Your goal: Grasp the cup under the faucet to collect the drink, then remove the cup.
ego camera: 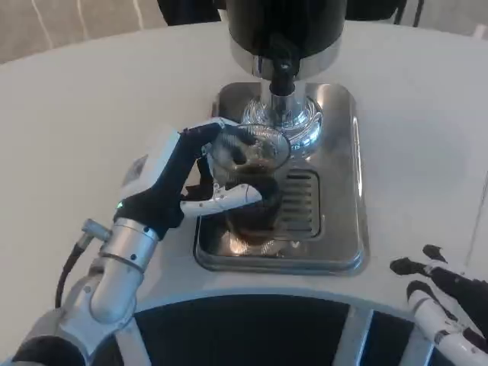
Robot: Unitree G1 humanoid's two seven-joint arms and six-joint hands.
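Near right: right hand (438,293) hovers above the table (69,114) edge, fingers spread, holding nothing. Mid-left: left hand (179,183) wraps the clear cup (252,191), fingers on both sides. Cup is held above the steel drip tray (343,221), dark drink inside, just left of the faucet (282,76). Far: black dispenser (286,27) w/ chrome base.

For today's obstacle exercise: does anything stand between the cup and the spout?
Nothing visible does. The left hand holds the clear cup above the steel drip tray, its open mouth to the left of the black faucet. Dark drink is already inside.
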